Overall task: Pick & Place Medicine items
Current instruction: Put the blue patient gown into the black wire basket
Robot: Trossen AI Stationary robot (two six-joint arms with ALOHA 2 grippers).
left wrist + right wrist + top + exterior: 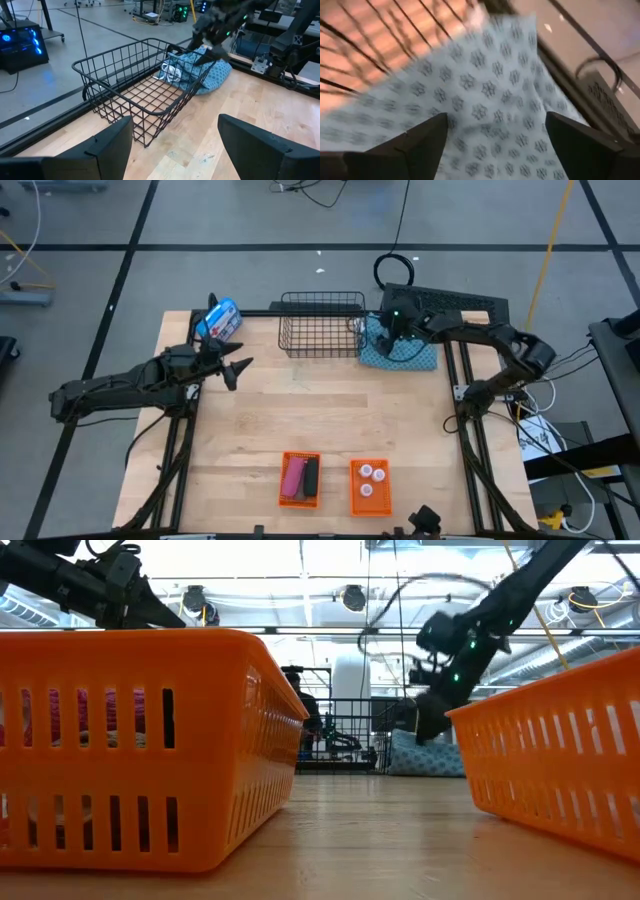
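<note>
1. Right gripper (392,332) sits upper centre-right of the high view, right over the blue patterned cloth (408,352) beside the wire basket (322,323); fingers spread wide, nothing held

2. Left gripper (238,368) hangs centre-left, fingers open, empty, aimed at the wire basket

3. Medicine items at the bottom edge: three white bottles (372,477) in the right orange tray (368,486), pink piece (294,478) and black piece (310,476) in the left orange tray (299,479); brown one not visible

4. Pieces' long axes run top-to-bottom. Both grippers are well apart from the trays; left arm looks a bit nearer
</note>
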